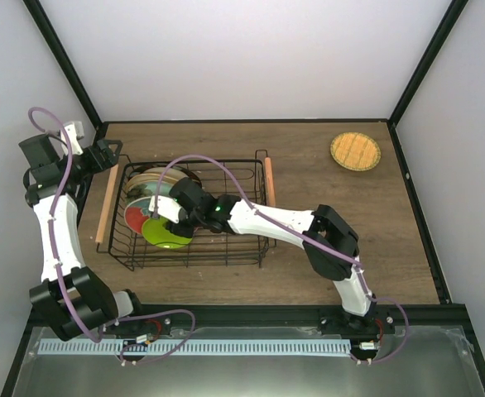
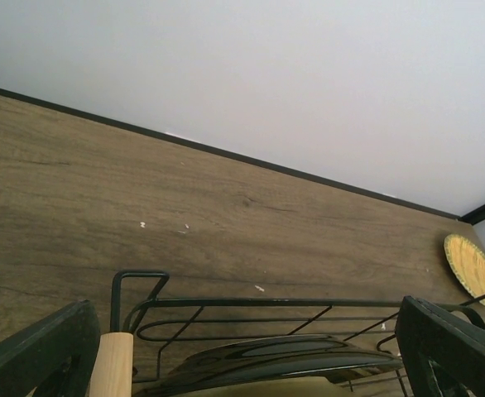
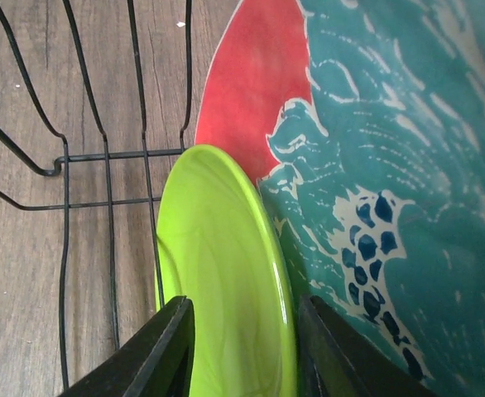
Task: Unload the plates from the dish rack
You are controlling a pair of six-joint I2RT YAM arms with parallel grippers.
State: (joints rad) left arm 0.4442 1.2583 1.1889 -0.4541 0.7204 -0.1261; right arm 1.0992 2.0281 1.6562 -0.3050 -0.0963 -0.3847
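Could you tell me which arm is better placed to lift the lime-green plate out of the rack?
Right. The right gripper has jaws on either side of the lime-green plate inside the dish rack. The left gripper sits open by the rack's wooden handle, away from that plate.

The lime-green plate is a plain, bright yellow-green with a faint swirl in its glaze. The red plate beside it carries a large teal flower drawn with thin pale lines and a cluster of dark blue spots. The dish rack is black wire, and its rod handles are light wood. The gridded plate is orange-yellow with a fine check. The table is brown wood grain. The arms are white with black joints, and the cables are purple.
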